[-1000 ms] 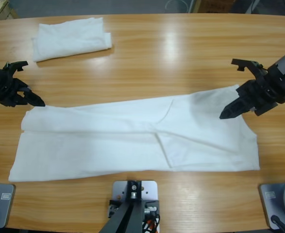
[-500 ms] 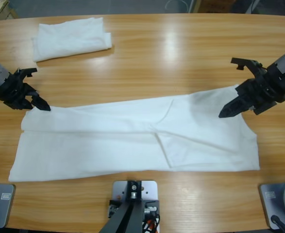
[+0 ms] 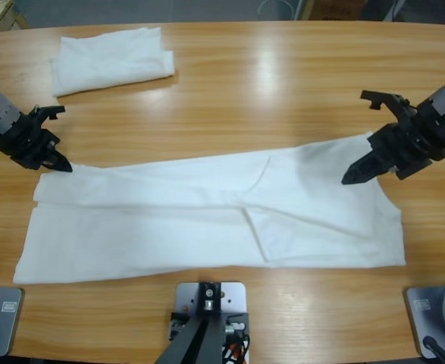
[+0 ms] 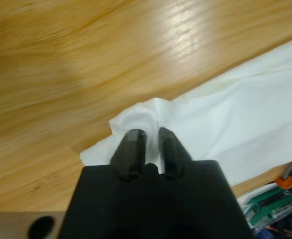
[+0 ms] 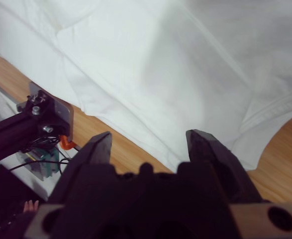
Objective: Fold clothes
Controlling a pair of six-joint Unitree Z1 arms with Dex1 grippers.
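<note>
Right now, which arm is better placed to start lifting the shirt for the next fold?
Left. Its tool is shut on the shirt corner; the right tool hovers open above the cloth.

the scene was brightly and evenly lit from above. pale glare streaked the wooden table (image 3: 283,68) in the high view and showed again on the wood in the left wrist view. shadows were soft and short beside the arms. the white t-shirt (image 3: 207,220) was nearly washed out. both wrist views were soft, with their own jaws blurred at the bottom edge.
</note>
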